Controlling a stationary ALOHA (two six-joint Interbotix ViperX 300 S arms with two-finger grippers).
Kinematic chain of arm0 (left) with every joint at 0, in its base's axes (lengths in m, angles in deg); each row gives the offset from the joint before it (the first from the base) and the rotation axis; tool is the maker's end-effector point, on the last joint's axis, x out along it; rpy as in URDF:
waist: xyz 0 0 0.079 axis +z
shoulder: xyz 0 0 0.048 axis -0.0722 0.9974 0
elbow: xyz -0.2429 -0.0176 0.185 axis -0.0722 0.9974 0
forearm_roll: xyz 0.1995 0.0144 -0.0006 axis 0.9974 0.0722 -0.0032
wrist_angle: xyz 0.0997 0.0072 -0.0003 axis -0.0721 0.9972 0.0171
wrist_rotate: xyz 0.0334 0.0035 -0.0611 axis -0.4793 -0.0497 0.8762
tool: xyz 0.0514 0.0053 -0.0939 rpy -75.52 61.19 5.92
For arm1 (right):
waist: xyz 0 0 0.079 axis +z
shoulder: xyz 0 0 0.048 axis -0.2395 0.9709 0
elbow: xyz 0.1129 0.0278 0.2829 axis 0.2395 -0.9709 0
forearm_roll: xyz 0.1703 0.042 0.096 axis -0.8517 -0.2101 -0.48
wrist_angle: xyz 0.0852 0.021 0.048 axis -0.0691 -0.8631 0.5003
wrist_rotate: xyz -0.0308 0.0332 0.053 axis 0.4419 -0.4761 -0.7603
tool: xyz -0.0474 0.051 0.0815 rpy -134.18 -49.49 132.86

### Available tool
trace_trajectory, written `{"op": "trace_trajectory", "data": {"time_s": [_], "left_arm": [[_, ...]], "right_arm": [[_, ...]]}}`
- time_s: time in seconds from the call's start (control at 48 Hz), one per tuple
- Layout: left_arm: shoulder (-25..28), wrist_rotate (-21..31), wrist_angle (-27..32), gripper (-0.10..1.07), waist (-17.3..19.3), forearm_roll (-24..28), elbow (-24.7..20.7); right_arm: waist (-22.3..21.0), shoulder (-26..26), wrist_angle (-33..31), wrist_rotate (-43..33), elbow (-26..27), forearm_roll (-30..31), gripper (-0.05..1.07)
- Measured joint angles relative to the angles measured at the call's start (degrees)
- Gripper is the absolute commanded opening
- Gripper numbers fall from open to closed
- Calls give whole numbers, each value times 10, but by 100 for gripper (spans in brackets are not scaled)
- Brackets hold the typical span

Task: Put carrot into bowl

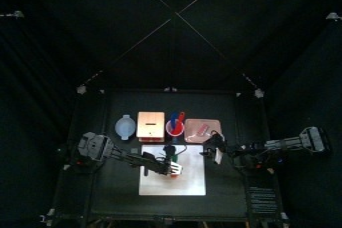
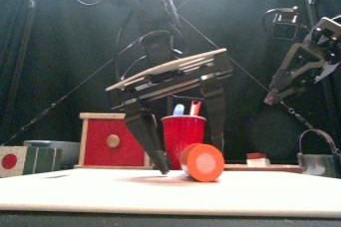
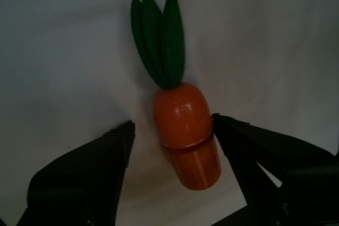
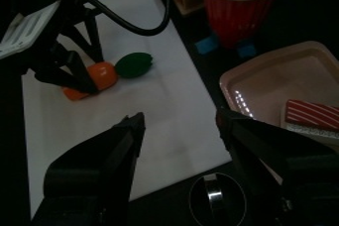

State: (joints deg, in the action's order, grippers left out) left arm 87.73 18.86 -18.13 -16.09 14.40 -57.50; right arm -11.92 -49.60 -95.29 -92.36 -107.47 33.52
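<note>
The carrot point(image 3: 185, 136), orange with a green leafy top point(image 3: 162, 32), lies on a white mat point(image 4: 159, 141). My left gripper point(image 3: 172, 123) is lowered over it, open, with one jaw on each side of the orange body and a gap to only one of them. In the front view the carrot point(image 2: 202, 161) shows end-on between those jaws. The pale blue-grey bowl point(image 1: 124, 125) sits at the back left of the table, apart from the carrot. My right gripper point(image 4: 179, 121) hangs open above the mat's right side, holding nothing.
Behind the mat stand a red box point(image 1: 151, 124), a red cup point(image 2: 184, 136) holding sticks, and a pinkish dish point(image 4: 284, 81) to the right. A small round metal object point(image 4: 219, 195) lies near the right arm.
</note>
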Motion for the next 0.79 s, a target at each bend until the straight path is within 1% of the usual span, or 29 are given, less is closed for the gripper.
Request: {"op": "trace_trajectory", "data": {"time_s": [0.396, 0.604, 0.792], "left_arm": [[2, 0, 0, 96, 0, 0, -2], [2, 1, 0, 96, -2, 13, -9], [2, 1, 1, 96, -4, 14, -10]], "right_arm": [[0, 0, 1, 1, -3, -13, 91], [0, 0, 1, 1, -4, -17, 91], [0, -1, 0, 0, -5, -18, 91]]}}
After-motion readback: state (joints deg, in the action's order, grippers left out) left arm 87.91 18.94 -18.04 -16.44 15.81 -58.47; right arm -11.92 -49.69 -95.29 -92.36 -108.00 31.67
